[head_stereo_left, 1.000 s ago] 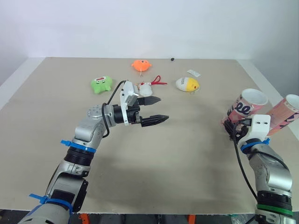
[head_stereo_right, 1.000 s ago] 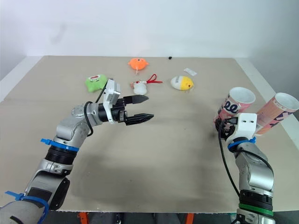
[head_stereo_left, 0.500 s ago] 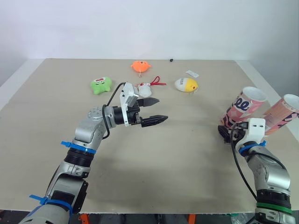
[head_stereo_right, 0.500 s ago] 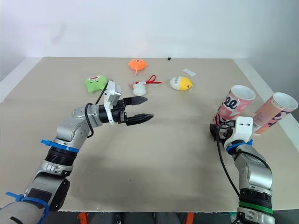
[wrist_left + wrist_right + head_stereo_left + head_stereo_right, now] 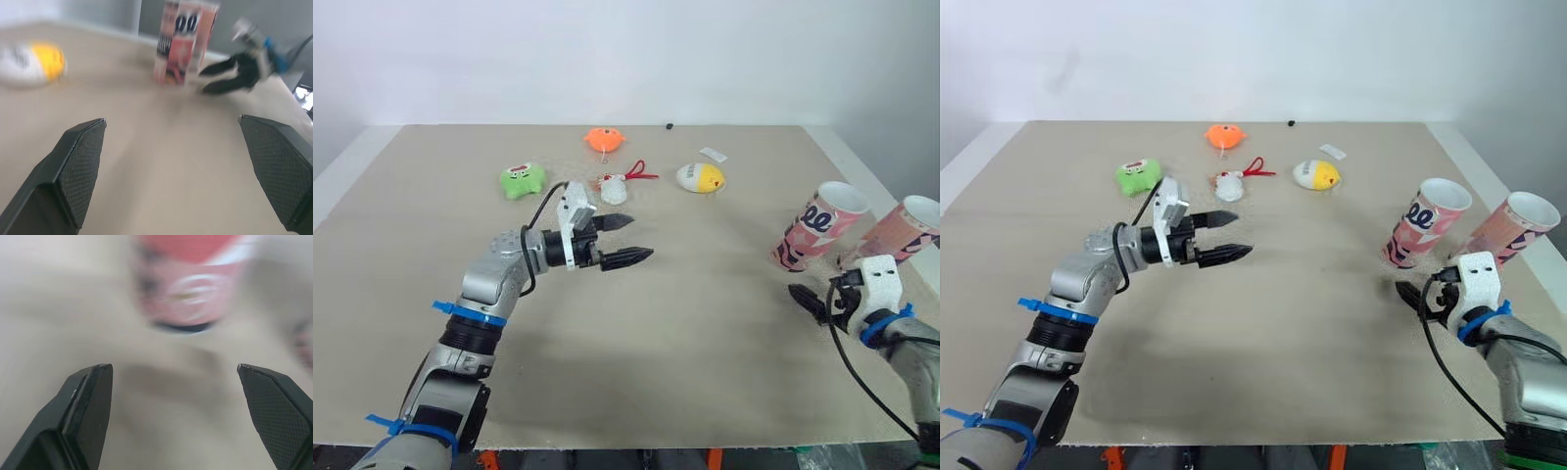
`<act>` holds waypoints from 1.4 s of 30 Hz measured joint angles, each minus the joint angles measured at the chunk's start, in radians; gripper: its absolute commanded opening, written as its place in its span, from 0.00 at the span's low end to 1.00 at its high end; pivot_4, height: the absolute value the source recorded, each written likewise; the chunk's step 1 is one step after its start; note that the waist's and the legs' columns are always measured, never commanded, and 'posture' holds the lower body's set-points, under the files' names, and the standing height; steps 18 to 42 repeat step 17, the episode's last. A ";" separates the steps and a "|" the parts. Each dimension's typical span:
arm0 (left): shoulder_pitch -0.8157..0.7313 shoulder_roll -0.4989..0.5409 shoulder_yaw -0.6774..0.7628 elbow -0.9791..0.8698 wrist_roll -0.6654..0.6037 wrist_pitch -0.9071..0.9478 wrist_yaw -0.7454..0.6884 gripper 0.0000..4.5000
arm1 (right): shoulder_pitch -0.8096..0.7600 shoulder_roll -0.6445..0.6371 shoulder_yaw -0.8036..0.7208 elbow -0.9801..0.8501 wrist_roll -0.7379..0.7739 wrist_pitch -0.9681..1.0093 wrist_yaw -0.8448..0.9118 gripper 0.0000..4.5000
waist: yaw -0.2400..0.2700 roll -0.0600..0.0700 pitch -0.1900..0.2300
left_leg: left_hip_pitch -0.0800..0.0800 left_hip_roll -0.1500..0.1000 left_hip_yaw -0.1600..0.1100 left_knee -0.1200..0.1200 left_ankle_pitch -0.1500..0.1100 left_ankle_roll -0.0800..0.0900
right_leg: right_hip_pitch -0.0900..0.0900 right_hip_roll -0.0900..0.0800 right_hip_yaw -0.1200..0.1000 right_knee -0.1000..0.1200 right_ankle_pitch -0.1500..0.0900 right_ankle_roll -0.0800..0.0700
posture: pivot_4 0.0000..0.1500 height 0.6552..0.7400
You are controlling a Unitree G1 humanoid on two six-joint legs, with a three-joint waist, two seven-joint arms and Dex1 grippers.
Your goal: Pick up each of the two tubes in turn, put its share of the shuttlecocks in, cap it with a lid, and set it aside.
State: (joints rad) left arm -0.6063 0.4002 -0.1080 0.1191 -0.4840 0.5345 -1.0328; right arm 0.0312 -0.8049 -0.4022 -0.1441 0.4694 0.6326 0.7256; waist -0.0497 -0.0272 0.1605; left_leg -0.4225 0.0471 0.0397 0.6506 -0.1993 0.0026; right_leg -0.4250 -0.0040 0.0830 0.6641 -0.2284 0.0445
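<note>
Our left gripper [image 5: 641, 237] was wide open mid-frame and our right gripper [image 5: 803, 302] wide open just below the near tube [image 5: 818, 227] at the right, the far tube [image 5: 899, 231] beside it, and we thought these light, squashy tubes wanted a gentle hold round the middle.

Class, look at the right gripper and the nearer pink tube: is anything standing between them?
Nothing visible does. The right gripper, open, faces the nearer tube across bare table. The other tube stands off to the robot's right of that line.
</note>
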 measured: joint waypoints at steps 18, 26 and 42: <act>0.500 0.182 0.276 -0.361 -0.082 0.053 0.140 1.00 | -0.210 0.166 0.404 -0.212 0.147 0.059 0.145 0.97 | 0.023 -0.007 0.003 | -0.003 -0.002 0.000 0.001 -0.002 -0.004 | -0.001 -0.014 -0.005 -0.001 -0.007 -0.001 | 1.00 1.00; 0.500 0.182 0.276 -0.361 -0.082 0.053 0.140 1.00 | -0.210 0.166 0.404 -0.212 0.147 0.059 0.145 0.97 | 0.023 -0.007 0.003 | -0.003 -0.002 0.000 0.001 -0.002 -0.004 | -0.001 -0.014 -0.005 -0.001 -0.007 -0.001 | 1.00 1.00; 0.500 0.182 0.276 -0.361 -0.082 0.053 0.140 1.00 | -0.210 0.166 0.404 -0.212 0.147 0.059 0.145 0.97 | 0.023 -0.007 0.003 | -0.003 -0.002 0.000 0.001 -0.002 -0.004 | -0.001 -0.014 -0.005 -0.001 -0.007 -0.001 | 1.00 1.00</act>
